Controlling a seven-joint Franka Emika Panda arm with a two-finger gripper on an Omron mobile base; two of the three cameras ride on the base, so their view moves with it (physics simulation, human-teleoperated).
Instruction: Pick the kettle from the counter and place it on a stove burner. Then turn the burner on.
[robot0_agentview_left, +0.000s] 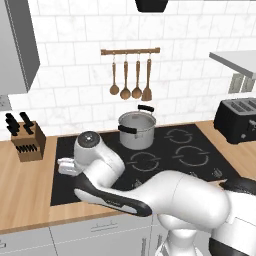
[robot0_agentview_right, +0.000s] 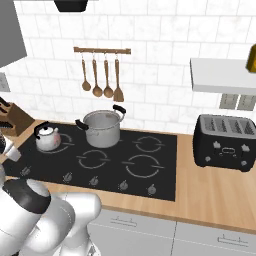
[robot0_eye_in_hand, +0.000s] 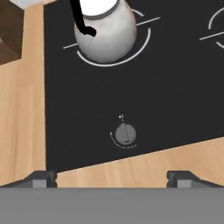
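The wooden worktop (robot0_agentview_right: 215, 190) runs long and flat across the scene under a white tiled wall, and the black glass cooktop (robot0_agentview_right: 160, 170) is set into it. On the far middle of the glass stands the big steel pot (robot0_agentview_right: 102, 127) with black side handles. A black toaster (robot0_agentview_right: 225, 141) sits on the right end of the worktop, a knife block (robot0_agentview_left: 27, 142) on the left end, and wooden utensils (robot0_agentview_right: 100, 75) hang from a rail on the wall above the pot.

And there is the kettle (robot0_agentview_right: 47, 138), squat and silver, upright on the far-left burner ring (robot0_eye_in_hand: 144, 41) of the cooktop, just left of the pot and apart from it. From the right base view its black handle arches over the lid; which way the spout points cannot be told.

The claw (robot0_eye_in_hand: 112, 177) hangs over the near left edge of the cooktop, fingertips (robot0_eye_in_hand: 41, 178) spread wide, gripping nothing. Just ahead of it lies a small round grey knob (robot0_eye_in_hand: 125, 134), untouched.
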